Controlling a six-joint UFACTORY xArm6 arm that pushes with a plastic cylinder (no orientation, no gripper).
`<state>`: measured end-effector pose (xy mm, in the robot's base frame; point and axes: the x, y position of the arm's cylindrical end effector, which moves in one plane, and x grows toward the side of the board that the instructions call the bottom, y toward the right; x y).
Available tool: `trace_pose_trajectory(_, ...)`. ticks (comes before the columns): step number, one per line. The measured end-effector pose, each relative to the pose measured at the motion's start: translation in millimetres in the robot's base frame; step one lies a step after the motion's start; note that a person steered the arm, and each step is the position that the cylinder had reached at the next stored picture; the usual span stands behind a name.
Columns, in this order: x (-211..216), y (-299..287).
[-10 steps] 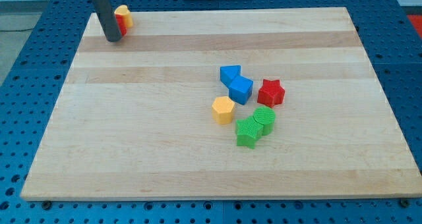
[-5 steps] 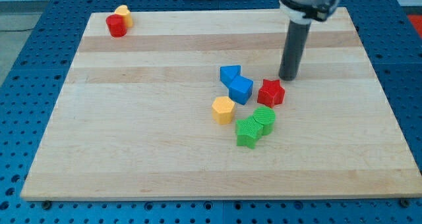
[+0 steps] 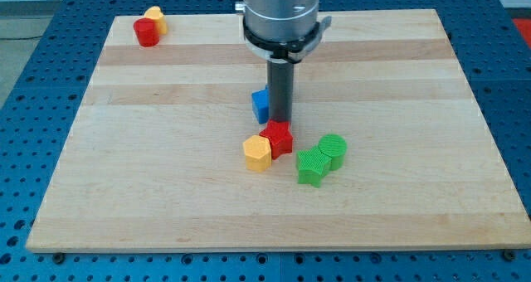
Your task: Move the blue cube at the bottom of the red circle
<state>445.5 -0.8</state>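
Observation:
My tip (image 3: 280, 123) stands near the middle of the board, just behind the red star (image 3: 278, 138) and touching or nearly touching it. One blue block (image 3: 260, 104) shows just left of the rod, partly hidden by it, so I cannot tell whether it is the cube. A second blue block does not show. The red circle (image 3: 147, 32) sits far off at the board's top left corner, with a yellow block (image 3: 154, 17) just behind it.
A yellow hexagon (image 3: 258, 153) touches the red star's lower left. Two green blocks, one (image 3: 313, 167) and the other (image 3: 333, 149), sit together to the right of the star. The arm's wide grey body hangs over the board's top middle.
My tip swept from the top left corner to right of the red star, then left to the centre. The red star and yellow hexagon slid left and down. The blue blocks shifted left, one now hidden.

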Motion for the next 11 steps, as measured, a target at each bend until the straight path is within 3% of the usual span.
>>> trace_pose_trajectory(2,-38.3,-11.6)
trace_pose_trajectory(4,-72.2,-63.5)
trace_pose_trajectory(7,-79.4,-156.0)
trace_pose_trajectory(11,-112.8,-198.2)
